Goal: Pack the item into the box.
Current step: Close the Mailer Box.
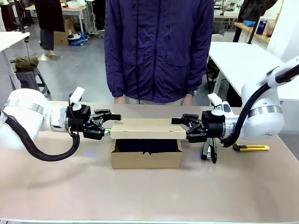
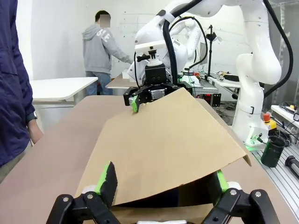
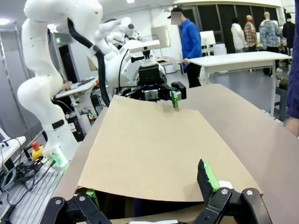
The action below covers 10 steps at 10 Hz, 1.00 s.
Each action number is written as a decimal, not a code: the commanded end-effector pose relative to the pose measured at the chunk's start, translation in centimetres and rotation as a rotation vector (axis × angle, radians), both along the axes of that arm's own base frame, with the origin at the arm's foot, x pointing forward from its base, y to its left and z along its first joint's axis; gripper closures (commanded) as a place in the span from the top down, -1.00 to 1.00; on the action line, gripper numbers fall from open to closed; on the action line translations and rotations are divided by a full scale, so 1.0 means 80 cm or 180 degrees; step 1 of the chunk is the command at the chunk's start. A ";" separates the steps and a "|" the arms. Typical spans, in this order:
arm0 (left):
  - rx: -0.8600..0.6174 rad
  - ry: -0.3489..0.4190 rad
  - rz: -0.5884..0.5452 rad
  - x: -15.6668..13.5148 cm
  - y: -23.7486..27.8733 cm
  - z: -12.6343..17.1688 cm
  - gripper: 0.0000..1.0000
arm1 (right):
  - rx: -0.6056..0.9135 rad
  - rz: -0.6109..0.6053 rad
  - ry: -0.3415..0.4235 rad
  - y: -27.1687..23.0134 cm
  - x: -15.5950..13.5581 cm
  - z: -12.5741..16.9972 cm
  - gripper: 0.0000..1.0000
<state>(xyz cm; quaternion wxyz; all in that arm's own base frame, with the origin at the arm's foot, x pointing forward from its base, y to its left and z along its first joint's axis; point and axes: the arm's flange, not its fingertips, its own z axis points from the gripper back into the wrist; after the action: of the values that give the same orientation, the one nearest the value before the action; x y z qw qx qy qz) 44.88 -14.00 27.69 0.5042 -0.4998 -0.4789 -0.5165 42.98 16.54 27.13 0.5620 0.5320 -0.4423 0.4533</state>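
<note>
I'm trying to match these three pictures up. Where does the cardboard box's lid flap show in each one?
Front view: the lid flap is a pale strip at the middle, over the box.
Left wrist view: the lid flap spreads over the lower middle, sloping up and away.
Right wrist view: the lid flap is a broad tan sheet, lower middle.
Shared landmark: the person's navy jacket, at the left edge and right edge of those wrist views.

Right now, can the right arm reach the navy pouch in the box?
Probably not: the flap lid lies low over the pouch, with the open right end effector at its end.
</note>
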 end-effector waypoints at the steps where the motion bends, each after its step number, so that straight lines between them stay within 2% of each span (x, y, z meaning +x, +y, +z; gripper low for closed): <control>1: 0.0003 -0.0172 0.0005 -0.005 0.021 0.008 1.00 | 0.0020 0.0031 -0.0074 -0.020 -0.005 -0.006 1.00; 4: 0.0279 -0.0356 -0.0052 -0.019 0.072 0.017 1.00 | 0.0099 -0.0178 -0.0101 -0.063 -0.006 -0.001 1.00; 6: 0.0007 -0.0377 0.0238 -0.024 0.102 0.030 1.00 | 0.0306 -0.0443 -0.0125 -0.083 -0.004 0.013 1.00; 7: -0.0178 -0.0358 0.0379 -0.025 0.100 0.034 1.00 | 0.0491 -0.0586 -0.0044 -0.079 -0.002 0.024 1.00; 9: -0.0418 -0.0269 0.0501 -0.021 0.073 0.037 1.00 | 0.0473 -0.0610 0.0077 -0.047 0.000 0.038 1.00; 10: -0.0361 -0.0327 0.0484 -0.017 0.054 0.038 1.00 | 0.0474 -0.0604 0.0110 -0.030 0.003 0.042 1.00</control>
<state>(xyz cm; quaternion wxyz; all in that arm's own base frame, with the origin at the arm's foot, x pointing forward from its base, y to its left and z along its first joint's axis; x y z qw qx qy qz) 43.82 -7.75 30.92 0.4939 -0.4721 -0.5562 -0.4731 43.54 12.31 29.78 0.5550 0.5343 -0.5215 0.3667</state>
